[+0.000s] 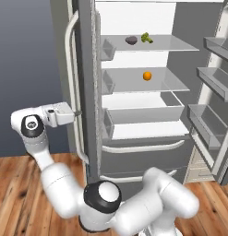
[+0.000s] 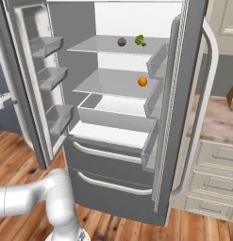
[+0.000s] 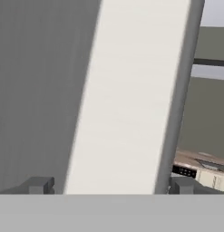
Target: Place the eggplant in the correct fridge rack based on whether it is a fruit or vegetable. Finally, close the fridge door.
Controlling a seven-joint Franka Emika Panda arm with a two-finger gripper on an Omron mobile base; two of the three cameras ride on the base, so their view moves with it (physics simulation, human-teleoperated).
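The eggplant [image 1: 131, 40] [image 2: 121, 42], a small dark purple lump, lies on the top fridge rack [image 1: 180, 45] [image 2: 89, 47] beside a green broccoli floret [image 1: 147, 38] [image 2: 140, 40]. Both fridge doors stand open. My gripper [image 1: 77, 112] [image 3: 111, 186] is open at the outer side of the left door [image 1: 87, 69], level with its lower half. In the hand view the pale door handle [image 3: 127, 99] [image 1: 71, 69] runs between my two fingertips [image 3: 41, 185], which hold nothing.
An orange [image 1: 147, 76] [image 2: 143, 81] sits on the second shelf, above a clear drawer [image 1: 143, 113]. The right door [image 1: 217, 83] [image 2: 184, 94] swings out with its bins. Cabinets and a counter [image 2: 217, 122] stand to the right. Wooden floor lies below.
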